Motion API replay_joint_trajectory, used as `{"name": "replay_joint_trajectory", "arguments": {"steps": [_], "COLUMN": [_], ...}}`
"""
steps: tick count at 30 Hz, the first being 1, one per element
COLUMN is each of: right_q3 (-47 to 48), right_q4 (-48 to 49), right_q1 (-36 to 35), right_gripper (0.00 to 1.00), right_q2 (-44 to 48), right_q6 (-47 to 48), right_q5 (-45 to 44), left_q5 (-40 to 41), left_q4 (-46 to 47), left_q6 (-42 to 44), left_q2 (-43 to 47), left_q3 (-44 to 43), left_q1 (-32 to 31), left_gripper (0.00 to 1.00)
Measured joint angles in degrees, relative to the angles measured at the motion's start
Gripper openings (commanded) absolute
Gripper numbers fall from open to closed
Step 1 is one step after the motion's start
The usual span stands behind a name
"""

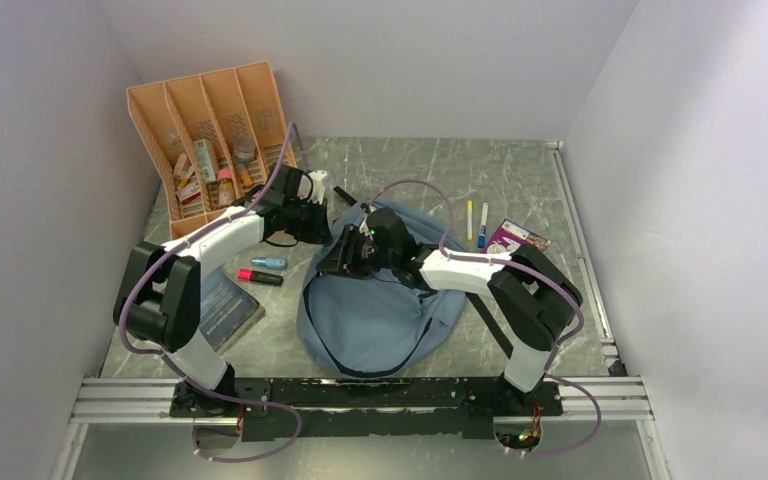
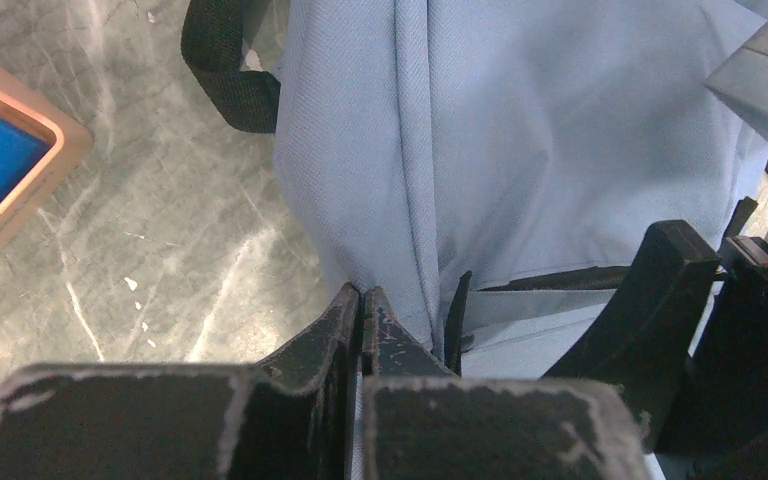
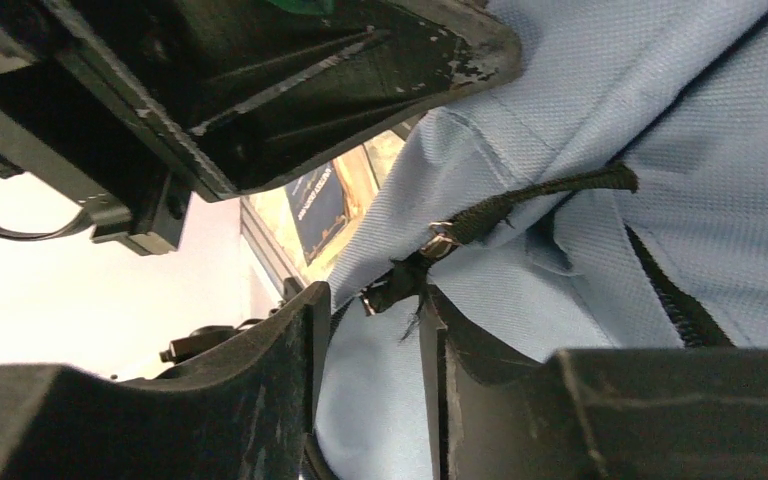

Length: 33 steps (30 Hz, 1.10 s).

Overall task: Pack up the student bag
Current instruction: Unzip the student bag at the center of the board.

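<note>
1. The student bag (image 1: 380, 315), a soft grey-blue fabric backpack with black straps, lies flat in the middle of the grey marbled table (image 1: 420, 165), reaching toward its near edge between the two arms
2. The left gripper (image 2: 362, 300) sits at the bag's far left edge, its fingers pressed together on a fold of the bag's cloth
3. The right gripper (image 3: 372, 295) is over the bag's far part, its fingers partly apart with the black zipper pull (image 3: 405, 280) in the gap; whether they touch it cannot be told
4. Left of the bag lie a pink-and-black highlighter (image 1: 260, 277), a blue marker (image 1: 270, 262) and, nearer the left edge, a dark blue book (image 1: 225, 310)
5. A peach plastic organiser with four slots (image 1: 210, 130) stands in the far left corner, holding small items
6. Right of the bag, a yellow-tipped pen (image 1: 469, 218) and a blue pen (image 1: 483, 224) lie side by side, with a purple packet (image 1: 518, 236) just beside them
</note>
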State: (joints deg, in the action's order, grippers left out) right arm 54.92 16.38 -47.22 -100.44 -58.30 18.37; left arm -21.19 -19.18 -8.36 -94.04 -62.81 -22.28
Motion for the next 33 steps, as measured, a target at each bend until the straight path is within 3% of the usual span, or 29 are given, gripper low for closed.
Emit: {"name": "replay_joint_trajectory", "arguments": {"steps": [14, 28, 33], "right_q3": [0.02, -2.25, -3.3], "right_q4": [3.02, 4.7, 7.41], "right_q1": [0.0, -0.61, -0.63], "right_gripper": [0.0, 0.0, 0.06], "right_q2": [-1.62, 2.03, 2.1], "right_q6": [0.02, 9.31, 10.84], "right_q5": [0.5, -0.59, 0.46], "left_q5": [0.0, -0.87, -1.29], "left_q4": [-0.07, -0.24, -0.57], "left_q6": [0.02, -0.02, -0.02], "left_q2": [0.0, 0.09, 0.09], "left_q3": [0.02, 0.02, 0.02], "left_q1": [0.0, 0.13, 0.26], "left_gripper": [0.05, 0.05, 0.05]}}
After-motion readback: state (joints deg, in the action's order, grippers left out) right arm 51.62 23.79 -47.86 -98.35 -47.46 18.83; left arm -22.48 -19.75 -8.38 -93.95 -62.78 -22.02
